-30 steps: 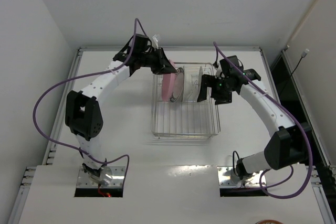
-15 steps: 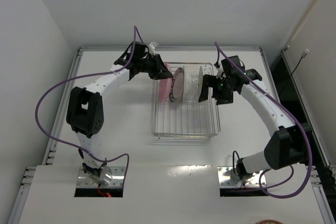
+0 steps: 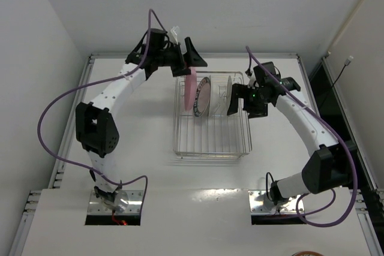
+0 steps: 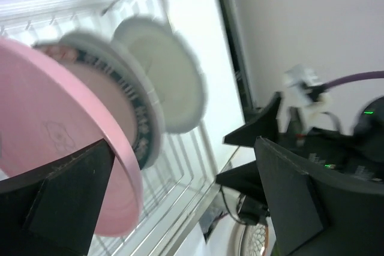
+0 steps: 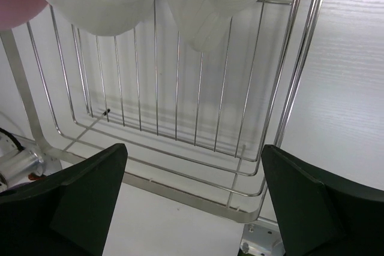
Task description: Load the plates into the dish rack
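The white bench (image 3: 150, 172) carries the wire rack (image 3: 211, 143), whose near half is bare wire. At its far end the plates stand on edge in a row. The overhead view shows them only edge-on, and the left wrist view is blurred. The pink plate (image 3: 191, 90) is at the rack's left side, the blue-rimmed plate (image 3: 204, 95) is just right of it, and a white ribbed plate (image 4: 163, 82) comes next. A fourth cannot be made out. In the right wrist view the plates are cut off at the top. A second ago the left claw (image 4: 183, 145) was closed on the pink plate. It now gapes wide, still at the plate's top edge, with the rim between its open fingers. The right claw (image 5: 193, 148) is spread wide and empty at the rack's right side, hardly moved.
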### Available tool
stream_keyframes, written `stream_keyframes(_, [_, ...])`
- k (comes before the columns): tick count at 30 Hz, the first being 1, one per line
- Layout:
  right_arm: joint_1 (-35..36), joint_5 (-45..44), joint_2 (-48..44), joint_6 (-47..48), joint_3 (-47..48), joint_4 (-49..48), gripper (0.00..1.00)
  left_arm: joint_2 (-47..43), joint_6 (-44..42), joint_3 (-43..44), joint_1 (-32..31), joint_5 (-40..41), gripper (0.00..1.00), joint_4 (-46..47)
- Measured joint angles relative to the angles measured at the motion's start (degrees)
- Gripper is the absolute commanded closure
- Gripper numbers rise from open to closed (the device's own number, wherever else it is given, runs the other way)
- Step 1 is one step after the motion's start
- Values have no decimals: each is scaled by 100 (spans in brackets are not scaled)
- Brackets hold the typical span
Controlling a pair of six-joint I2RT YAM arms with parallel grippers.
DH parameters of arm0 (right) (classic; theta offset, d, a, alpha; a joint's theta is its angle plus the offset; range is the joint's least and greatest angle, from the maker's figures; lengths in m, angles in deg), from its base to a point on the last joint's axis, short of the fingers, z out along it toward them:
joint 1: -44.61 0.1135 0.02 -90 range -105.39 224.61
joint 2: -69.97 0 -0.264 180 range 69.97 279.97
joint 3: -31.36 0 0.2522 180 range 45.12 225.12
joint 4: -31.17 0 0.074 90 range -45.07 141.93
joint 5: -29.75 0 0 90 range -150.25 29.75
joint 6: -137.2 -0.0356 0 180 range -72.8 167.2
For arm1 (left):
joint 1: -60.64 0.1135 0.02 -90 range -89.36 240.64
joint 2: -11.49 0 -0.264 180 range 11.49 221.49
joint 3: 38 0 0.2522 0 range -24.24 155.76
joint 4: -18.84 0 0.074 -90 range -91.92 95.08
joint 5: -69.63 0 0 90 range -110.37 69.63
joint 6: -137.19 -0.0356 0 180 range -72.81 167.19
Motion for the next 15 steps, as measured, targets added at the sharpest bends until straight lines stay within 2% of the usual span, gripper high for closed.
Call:
stream_keyframes(2, [0,-76,0,0,111,57,1,-9,-39,424,4,35,0,-20])
stream_keyframes(8, [-39,-428,-17,28,704,225,1,-710,-498,667,4,599,0,-227])
stream_keyframes(15, [-166,-1174,-391,39,1016,380,1,-2116,-1084,-162,4,1534,0,-612])
